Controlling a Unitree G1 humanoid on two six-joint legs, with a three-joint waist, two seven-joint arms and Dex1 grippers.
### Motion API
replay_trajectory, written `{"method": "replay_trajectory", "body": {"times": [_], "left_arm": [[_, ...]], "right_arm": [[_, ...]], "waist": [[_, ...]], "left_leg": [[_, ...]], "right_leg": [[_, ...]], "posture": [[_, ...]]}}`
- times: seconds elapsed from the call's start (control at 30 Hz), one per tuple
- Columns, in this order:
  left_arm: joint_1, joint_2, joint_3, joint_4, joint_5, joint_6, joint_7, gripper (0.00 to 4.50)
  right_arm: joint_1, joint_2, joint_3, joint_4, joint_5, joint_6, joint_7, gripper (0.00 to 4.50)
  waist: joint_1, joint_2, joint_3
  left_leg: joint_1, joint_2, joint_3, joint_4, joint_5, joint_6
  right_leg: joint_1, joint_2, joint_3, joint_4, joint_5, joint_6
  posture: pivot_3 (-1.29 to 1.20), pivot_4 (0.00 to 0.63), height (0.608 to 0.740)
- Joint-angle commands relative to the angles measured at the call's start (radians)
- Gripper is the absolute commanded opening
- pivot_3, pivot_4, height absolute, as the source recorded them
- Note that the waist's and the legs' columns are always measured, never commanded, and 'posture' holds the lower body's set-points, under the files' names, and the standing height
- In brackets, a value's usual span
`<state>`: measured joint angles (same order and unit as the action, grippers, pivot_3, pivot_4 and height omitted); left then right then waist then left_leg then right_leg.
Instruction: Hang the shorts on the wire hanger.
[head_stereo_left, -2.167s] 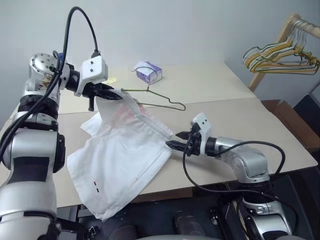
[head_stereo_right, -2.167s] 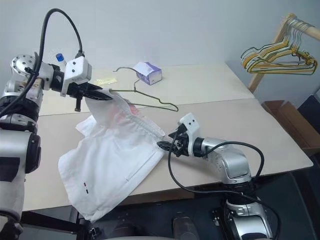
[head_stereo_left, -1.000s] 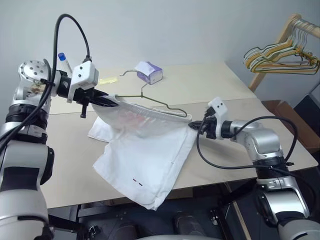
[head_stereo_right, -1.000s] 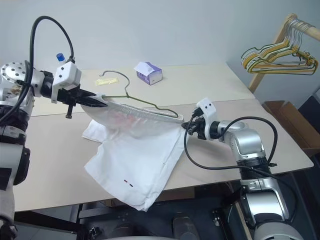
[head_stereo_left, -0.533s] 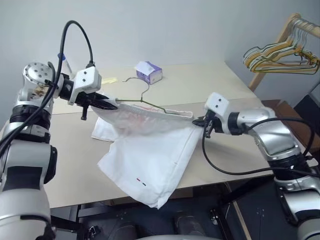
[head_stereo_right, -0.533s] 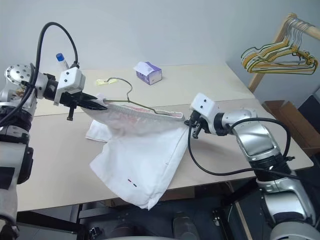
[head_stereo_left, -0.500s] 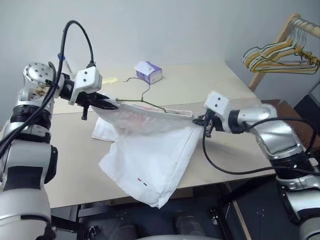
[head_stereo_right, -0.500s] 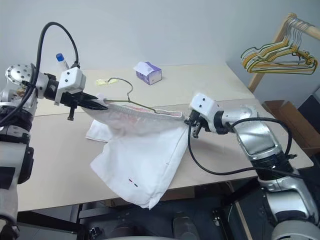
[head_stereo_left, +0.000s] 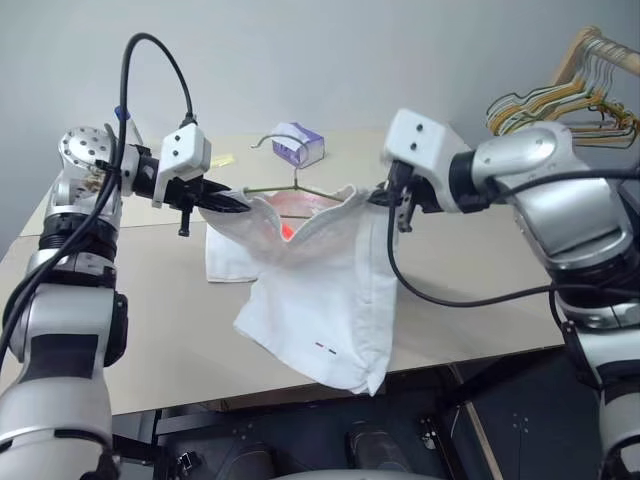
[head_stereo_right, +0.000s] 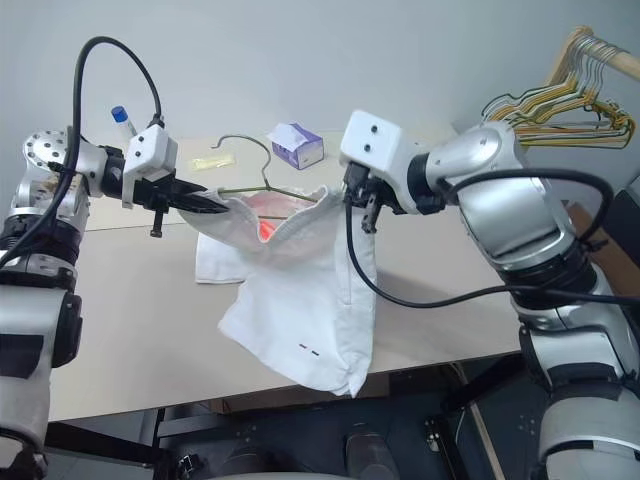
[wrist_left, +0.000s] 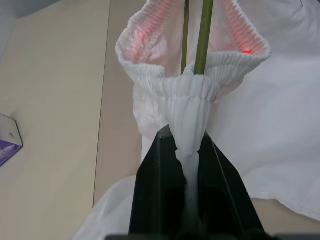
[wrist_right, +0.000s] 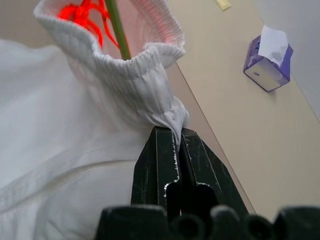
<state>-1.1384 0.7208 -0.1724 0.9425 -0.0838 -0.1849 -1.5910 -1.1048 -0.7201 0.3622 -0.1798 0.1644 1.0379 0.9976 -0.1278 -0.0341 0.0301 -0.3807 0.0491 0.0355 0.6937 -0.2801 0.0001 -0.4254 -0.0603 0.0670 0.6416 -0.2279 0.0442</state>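
The white shorts (head_stereo_left: 325, 290) hang by their gathered waistband between my two grippers above the table. My left gripper (head_stereo_left: 236, 203) is shut on one end of the waistband (wrist_left: 186, 125). My right gripper (head_stereo_left: 379, 197) is shut on the other end (wrist_right: 170, 112). The waistband sags open between them. The olive-green wire hanger (head_stereo_left: 291, 186) runs inside this opening, and its hook (head_stereo_right: 240, 141) sticks up behind. In the wrist views the wire (wrist_left: 202, 35) (wrist_right: 116, 22) passes through the waistband. One leg lies on the table (head_stereo_left: 150, 300); the other droops past its front edge.
A purple-and-white tissue box (head_stereo_left: 298, 145) stands on the far side of the table. A bunch of yellow and pale hangers (head_stereo_left: 560, 105) hangs on a wooden rack at the right. A blue-capped bottle (head_stereo_right: 120, 117) stands behind my left arm.
My right gripper has risen and swung left with its end of the waistband. The waistband went from stretched to sagging, and more of the shorts lifted off the table. The left gripper stayed nearly still.
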Motion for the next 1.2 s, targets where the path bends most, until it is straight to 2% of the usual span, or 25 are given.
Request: {"method": "replay_trajectory", "body": {"times": [0.03,0.17,0.3,0.47,0.57,0.73,1.2], "left_arm": [[0.007,0.003,0.024,-0.034,0.006,-0.006,0.025,0.0],[0.011,-0.003,0.049,-0.047,-0.021,0.017,0.024,0.0],[0.012,-0.005,0.063,-0.058,-0.02,0.023,0.023,0.0],[0.011,-0.004,0.067,-0.059,-0.012,0.022,0.023,0.0],[0.013,-0.007,0.066,-0.055,-0.01,0.019,0.029,0.0],[0.011,-0.013,0.067,-0.05,-0.007,0.015,0.043,0.0],[0.032,-0.009,0.084,-0.092,-0.04,0.033,-0.016,0.0]], "right_arm": [[-0.032,-0.003,-0.037,0.003,0.01,0.027,-0.016,0.02],[0.018,0.002,0.013,-0.015,-0.018,-0.021,-0.037,0.02],[0.068,-0.016,0.078,-0.018,-0.106,-0.168,-0.066,0.02],[0.074,0.001,0.054,-0.002,-0.121,-0.204,-0.068,0.02],[0.088,-0.013,0.048,-0.018,-0.119,-0.261,-0.039,0.75],[0.115,-0.028,0.035,-0.02,-0.101,-0.345,0.016,2.39],[0.147,0.071,-0.041,0.153,-0.063,-0.407,0.029,2.39]], "waist": [[0.0,0.0,0.0],[0.001,0.0,0.0],[0.0,0.0,0.0],[-0.001,0.0,0.0],[-0.003,0.0,0.0],[-0.003,0.0,0.0],[-0.016,0.0,0.0]], "left_leg": [[0.0,0.0,0.0,0.0,0.0,0.0],[-0.003,0.0,0.0,0.001,0.0,0.0],[-0.004,0.0,0.0,0.001,0.0,0.0],[-0.003,0.0,0.0,0.001,0.0,0.0],[-0.003,0.0,0.0,0.001,0.0,0.0],[-0.003,0.0,-0.001,0.001,0.0,0.001],[-0.003,0.0,-0.001,0.002,0.0,0.0]], "right_leg": [[0.0,0.0,0.0,0.0,0.0,0.0],[-0.002,0.0,-0.001,0.004,0.0,0.0],[-0.002,0.0,-0.001,0.004,0.0,0.0],[-0.002,0.0,-0.001,0.004,0.0,0.0],[-0.002,0.0,-0.001,0.004,0.0,0.0],[-0.002,0.0,-0.001,0.004,0.0,0.0],[-0.001,0.0,-0.001,0.004,0.0,0.0]], "posture": [[-0.09,0.0,0.74],[-0.09,0.0,0.74],[-0.09,0.0,0.74],[-0.09,0.0,0.74],[-0.09,0.0,0.74],[-0.09,0.0,0.74],[-0.08,0.0,0.74]]}}
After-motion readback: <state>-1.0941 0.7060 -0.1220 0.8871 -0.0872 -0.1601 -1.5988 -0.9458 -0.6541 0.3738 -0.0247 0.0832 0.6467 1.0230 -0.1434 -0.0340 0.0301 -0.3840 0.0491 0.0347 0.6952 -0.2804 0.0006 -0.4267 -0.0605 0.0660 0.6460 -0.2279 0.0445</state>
